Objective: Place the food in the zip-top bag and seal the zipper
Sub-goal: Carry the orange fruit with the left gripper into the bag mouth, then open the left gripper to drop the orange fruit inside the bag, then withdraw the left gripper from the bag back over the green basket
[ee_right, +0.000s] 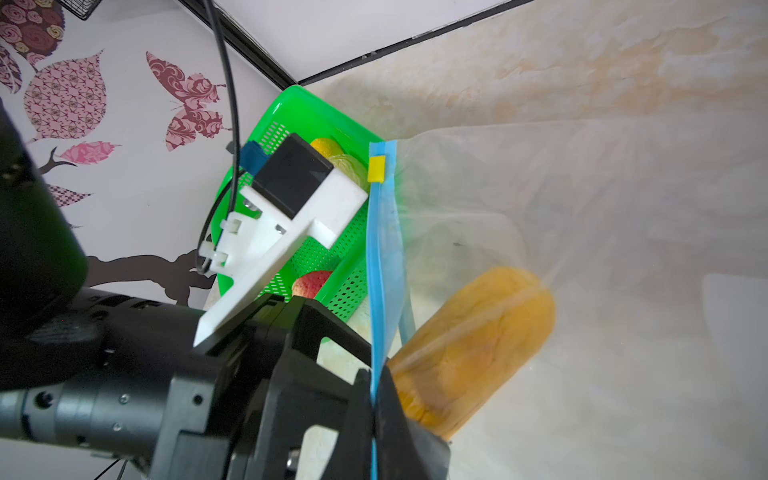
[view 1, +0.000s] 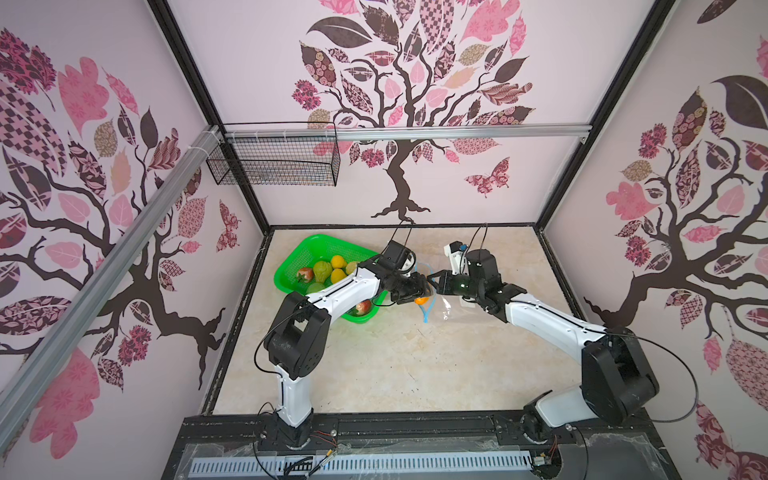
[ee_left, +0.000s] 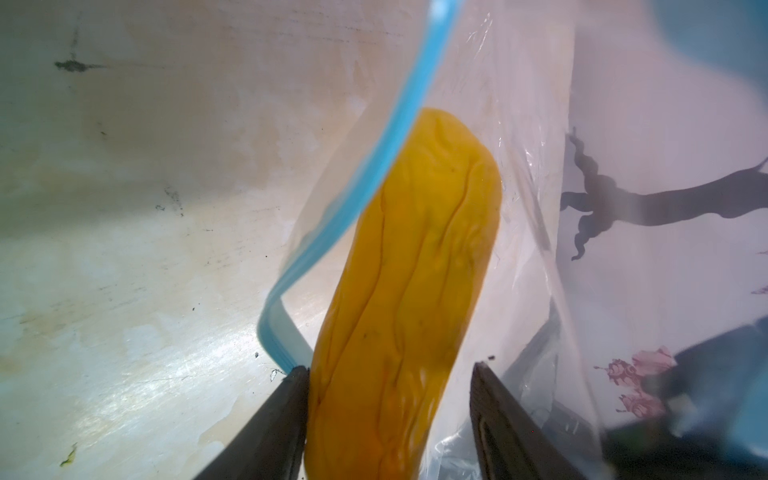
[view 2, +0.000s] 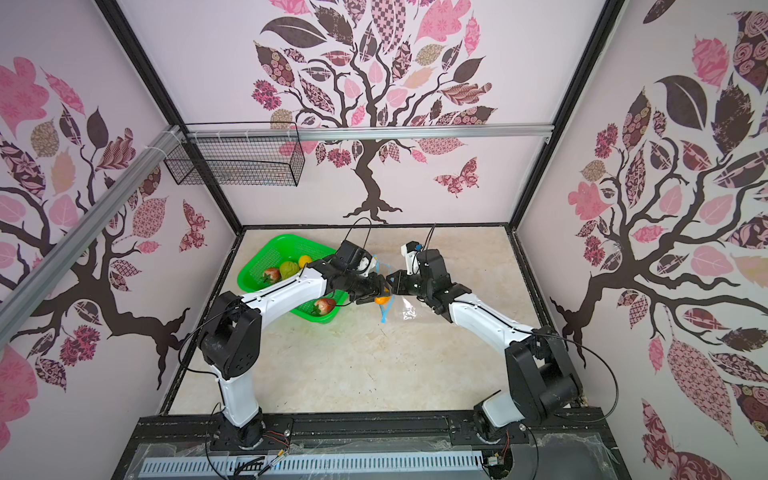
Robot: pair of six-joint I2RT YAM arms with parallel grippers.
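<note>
The left gripper, jaws parted off the carrot at lower centre, may let it snag the zipper and slip outside the zip-top bag that the right gripper pinches.

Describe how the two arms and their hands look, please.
The left arm and the right arm both have smooth white links between bulky black joints. Thin black cables run along them. The left hand and the right hand have flat dark fingers. A white camera mount with a blue plug sits on the left wrist.
</note>
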